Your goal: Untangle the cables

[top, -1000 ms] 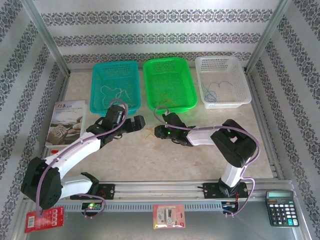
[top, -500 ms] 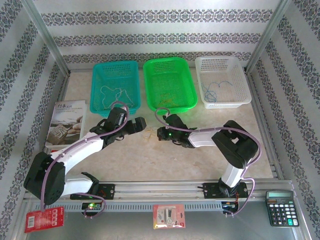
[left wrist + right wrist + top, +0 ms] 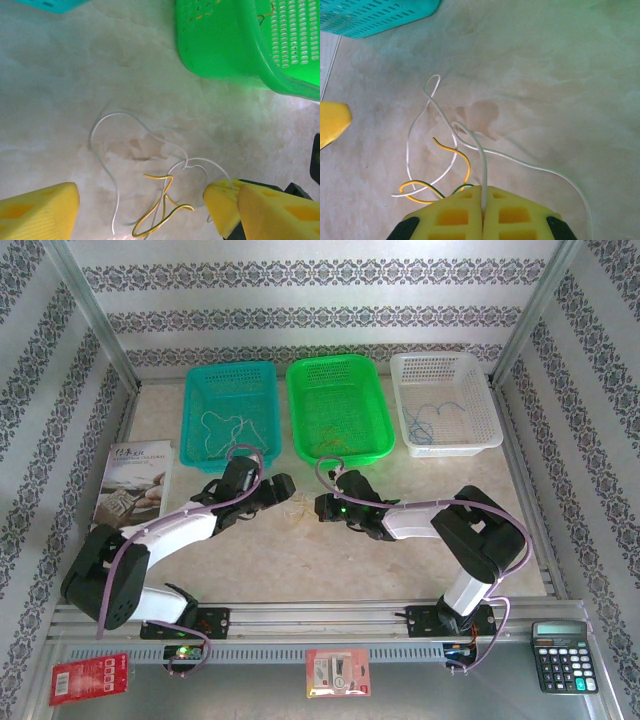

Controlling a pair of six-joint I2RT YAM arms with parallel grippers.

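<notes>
A small tangle of cables (image 3: 298, 505) lies on the marble table between my two grippers. In the left wrist view a thin white cable (image 3: 102, 150) loops over a yellow-green cable (image 3: 161, 210). My left gripper (image 3: 157, 200) stands open, its fingers either side of the tangle and low over the table; from above it (image 3: 286, 489) sits just left of the cables. My right gripper (image 3: 483, 197) is shut on the white cable (image 3: 482, 160), which rises straight out of its pads; the yellow-green cable (image 3: 460, 157) curls beside it. Its yellow pads (image 3: 222, 205) face the left gripper.
Three baskets line the back: teal (image 3: 230, 367) holding a white cord (image 3: 225, 425), green (image 3: 330, 362) with an orange cord (image 3: 330, 447), white (image 3: 440, 357) with a blue cord (image 3: 430, 420). A booklet (image 3: 135, 485) lies at the left, a calculator (image 3: 565, 655) at the front right.
My right gripper has shut on the white cable. The left gripper has slid right toward the tangle and its jaws have narrowed a little.
</notes>
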